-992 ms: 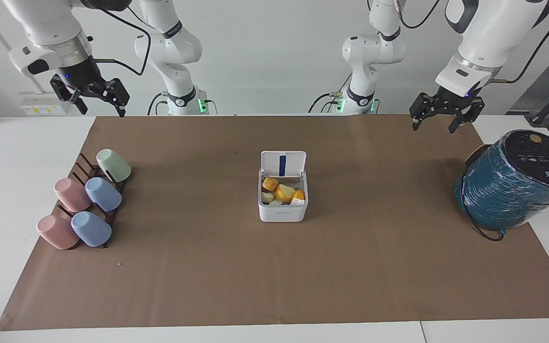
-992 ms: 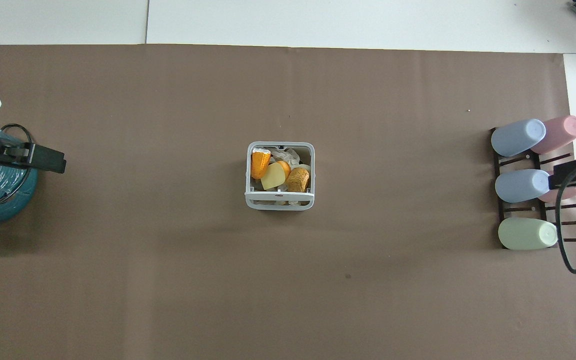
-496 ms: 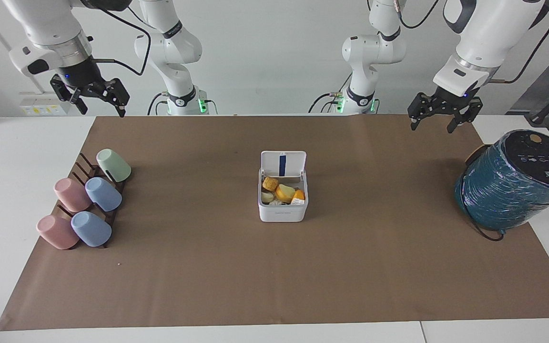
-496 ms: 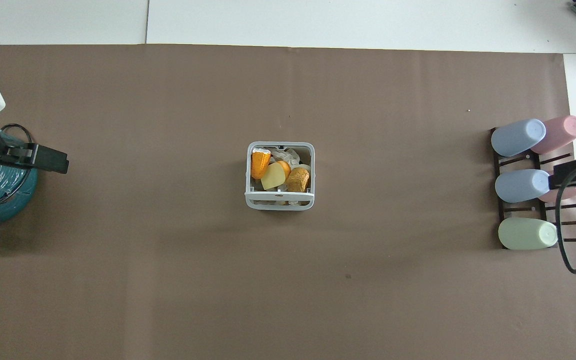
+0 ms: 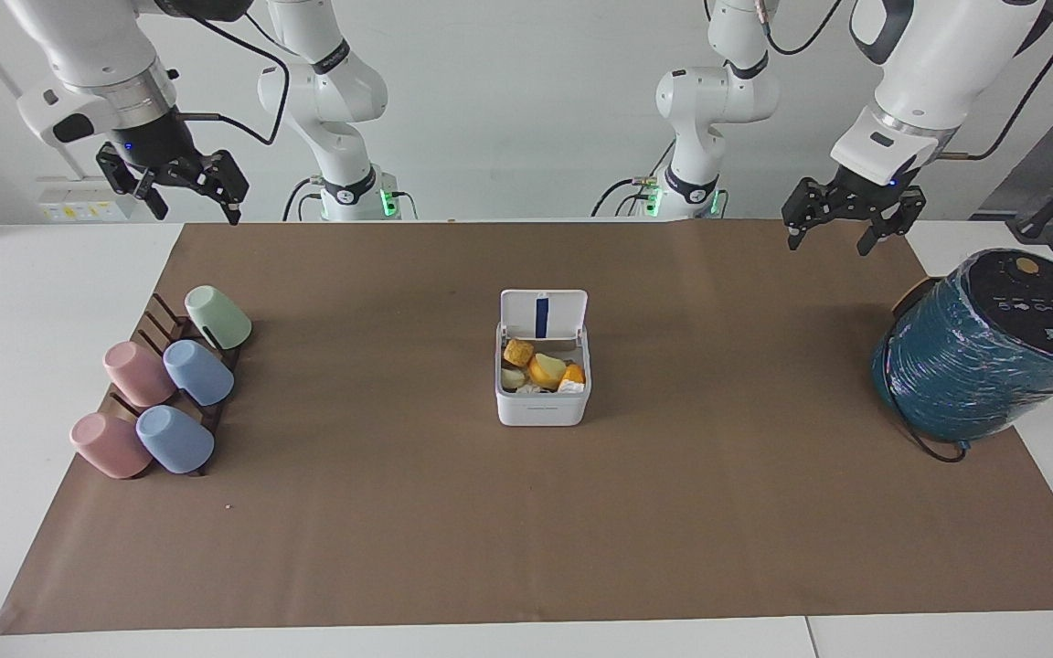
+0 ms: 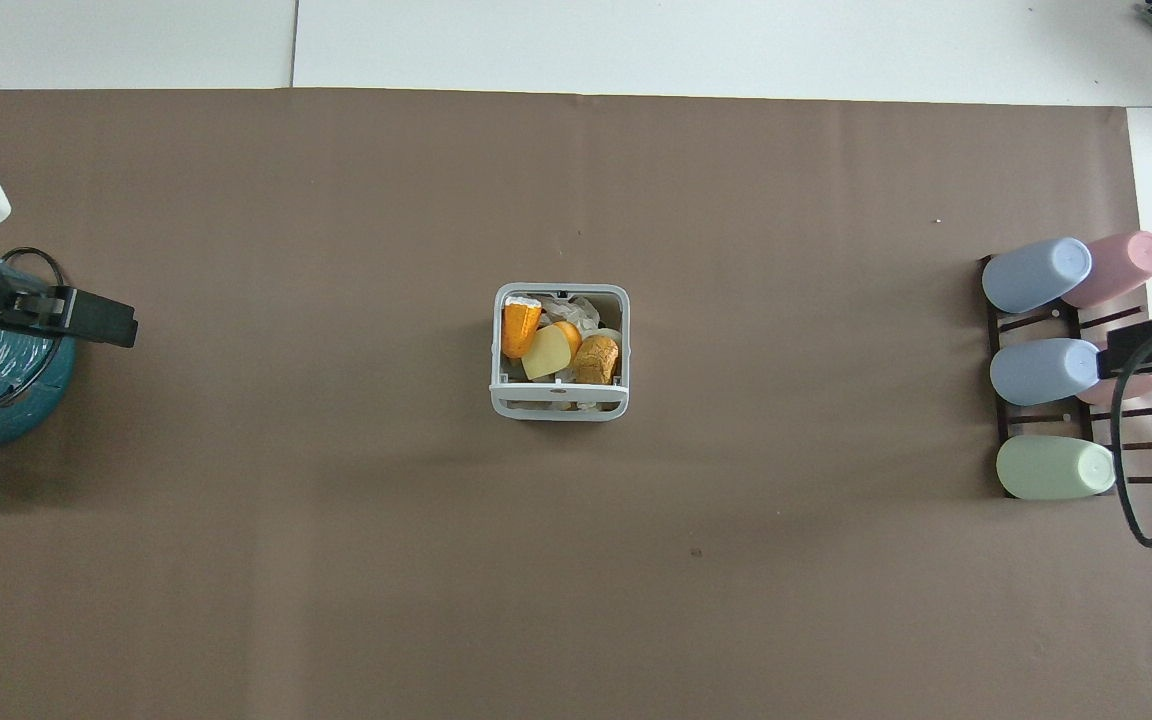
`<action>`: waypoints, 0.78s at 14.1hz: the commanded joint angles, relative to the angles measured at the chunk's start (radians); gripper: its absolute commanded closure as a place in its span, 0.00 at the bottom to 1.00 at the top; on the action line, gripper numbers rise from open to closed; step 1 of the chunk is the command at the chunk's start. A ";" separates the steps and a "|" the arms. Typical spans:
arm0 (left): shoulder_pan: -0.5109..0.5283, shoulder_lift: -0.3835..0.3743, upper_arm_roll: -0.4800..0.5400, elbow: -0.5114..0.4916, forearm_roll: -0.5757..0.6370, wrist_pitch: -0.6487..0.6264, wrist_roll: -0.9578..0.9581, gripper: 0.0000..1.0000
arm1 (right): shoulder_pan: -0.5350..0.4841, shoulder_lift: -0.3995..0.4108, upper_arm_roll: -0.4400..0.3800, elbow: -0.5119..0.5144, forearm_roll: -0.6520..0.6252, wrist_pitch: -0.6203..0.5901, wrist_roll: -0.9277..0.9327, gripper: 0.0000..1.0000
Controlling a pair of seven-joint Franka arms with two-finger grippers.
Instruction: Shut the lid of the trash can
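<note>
The trash can (image 5: 542, 388) sits mid-desk on the brown mat (image 5: 728, 512), lid (image 5: 543, 315) standing upright on the rim nearer the robots, food scraps (image 5: 543, 370) showing inside. Toward the left arm's end from the can hangs the left end effector (image 5: 842, 226), fingers spread, holding nothing, near the teal cylinder (image 5: 983, 356). Toward the right arm's end, the right end effector (image 5: 188, 196) hangs spread and empty, above the cup rack (image 5: 165, 388).
</note>
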State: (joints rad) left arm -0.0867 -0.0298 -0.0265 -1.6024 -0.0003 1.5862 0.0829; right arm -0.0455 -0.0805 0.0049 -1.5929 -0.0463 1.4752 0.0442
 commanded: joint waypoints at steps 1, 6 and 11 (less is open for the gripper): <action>-0.007 -0.027 -0.006 -0.031 0.008 0.020 0.001 0.00 | -0.005 -0.024 0.003 -0.030 0.002 0.025 -0.021 0.00; -0.106 -0.050 -0.015 -0.092 0.008 0.078 -0.009 0.00 | -0.005 -0.024 0.003 -0.030 0.002 0.025 -0.021 0.00; -0.260 -0.123 -0.016 -0.255 0.008 0.218 -0.187 0.01 | -0.005 -0.024 0.003 -0.030 0.002 0.025 -0.021 0.00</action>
State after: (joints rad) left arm -0.2902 -0.0805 -0.0554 -1.7485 -0.0006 1.7393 -0.0439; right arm -0.0455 -0.0805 0.0049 -1.5929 -0.0463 1.4752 0.0442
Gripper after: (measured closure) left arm 0.000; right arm 0.000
